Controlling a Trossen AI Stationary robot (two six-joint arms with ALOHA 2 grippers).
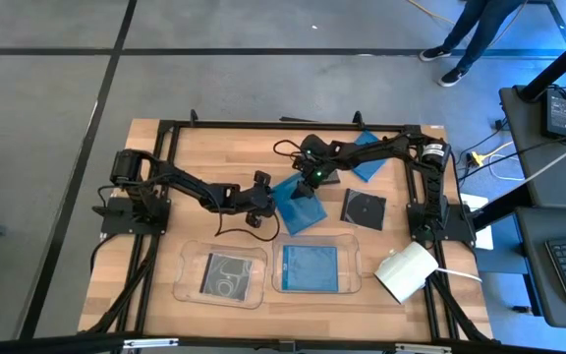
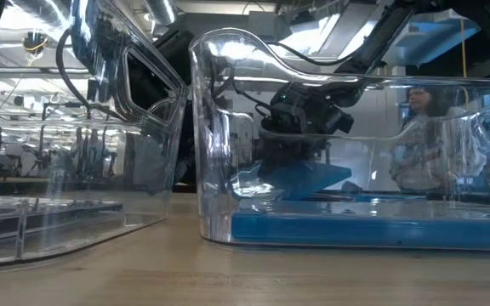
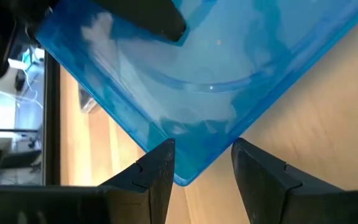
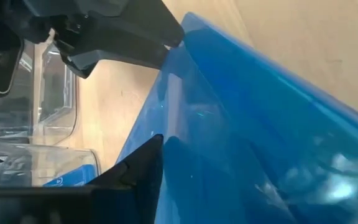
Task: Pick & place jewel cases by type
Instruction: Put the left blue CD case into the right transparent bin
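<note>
Jewel cases lie spread over my wooden table (image 1: pixel 165 147), and the one in play is a translucent blue square plastic case (image 1: pixel 298 205) near the middle, tilted off the surface with both arms on it. My left gripper (image 1: pixel 263 202) sits at that case's left side; its wrist camera shows one corner of the blue case (image 3: pixel 210 93) poking down between the two dark fingers (image 3: pixel 157 171), which stand a little apart on either side of the corner. I cannot tell whether they are actually pinching it. My right gripper (image 1: pixel 310 177) comes in from the far side onto the same case; in its wrist view the blue plastic (image 4: pixel 260 143) fills the picture with one dark finger (image 4: pixel 138 165) against its edge, and those jaws stand partly open, closing.

A second translucent blue case (image 1: pixel 368 157) lies flat on the table farther back to the right. A black case showing a round disc (image 1: pixel 363 208) lies flat just right of the lifted one. Near the front edge stand two clear rounded-corner trays: the left tray (image 1: pixel 187 280) holds a black disc case (image 1: pixel 225 274), the right tray (image 1: pixel 347 285) holds a blue case (image 1: pixel 310 266).
</note>
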